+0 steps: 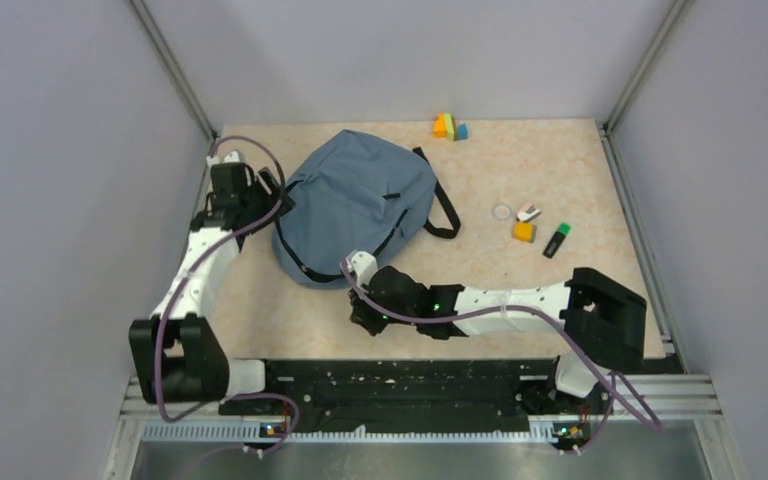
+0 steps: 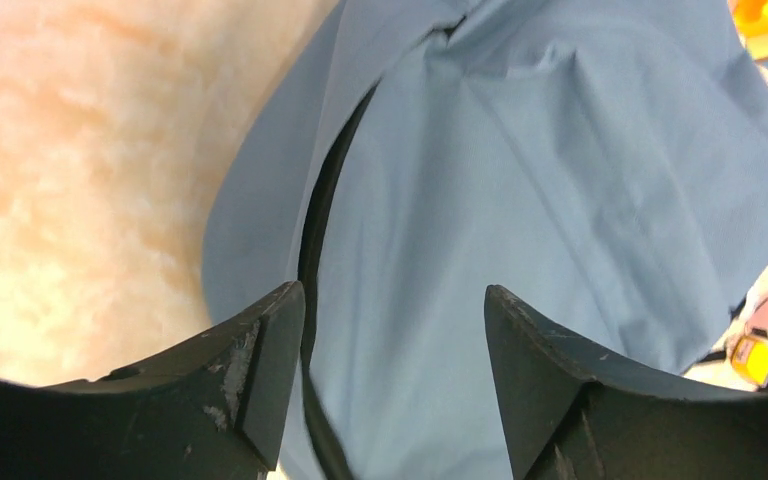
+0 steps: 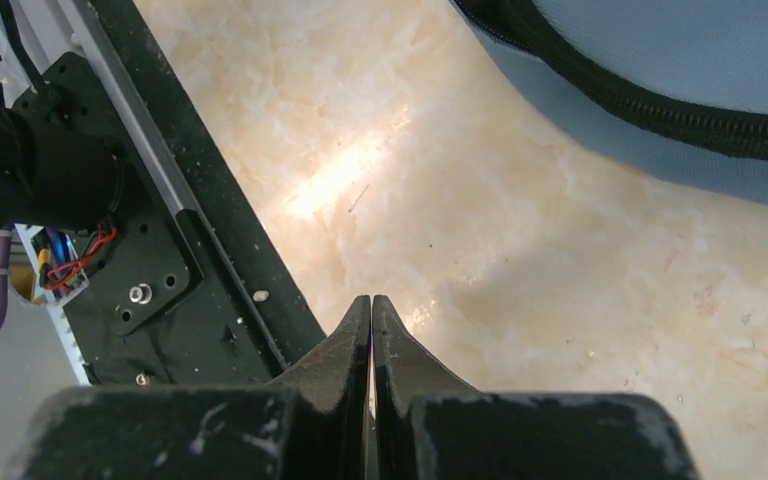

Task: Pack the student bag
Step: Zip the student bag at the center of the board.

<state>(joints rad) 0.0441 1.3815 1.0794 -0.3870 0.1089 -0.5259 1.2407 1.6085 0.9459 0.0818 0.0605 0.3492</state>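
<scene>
The student bag (image 1: 360, 200), a soft dusty-blue backpack with black straps, lies on the table left of centre. My left gripper (image 1: 268, 188) hangs open at the bag's left edge. In the left wrist view its jaws (image 2: 392, 295) stand wide apart above the blue fabric (image 2: 560, 150), and a dark zipper line (image 2: 315, 200) runs past the left finger; nothing is held. My right gripper (image 1: 362, 316) is shut and empty, low over bare table just in front of the bag. In the right wrist view its fingertips (image 3: 371, 300) press together, and the bag's zippered edge (image 3: 680, 110) shows at the top right.
Coloured blocks (image 1: 450, 127) sit at the back of the table. Right of the bag lie a white ring (image 1: 502, 211), a small pink-and-white piece (image 1: 528, 212), an orange cube (image 1: 524, 231) and a green-capped marker (image 1: 556, 240). The black base rail (image 3: 210, 250) runs along the near edge.
</scene>
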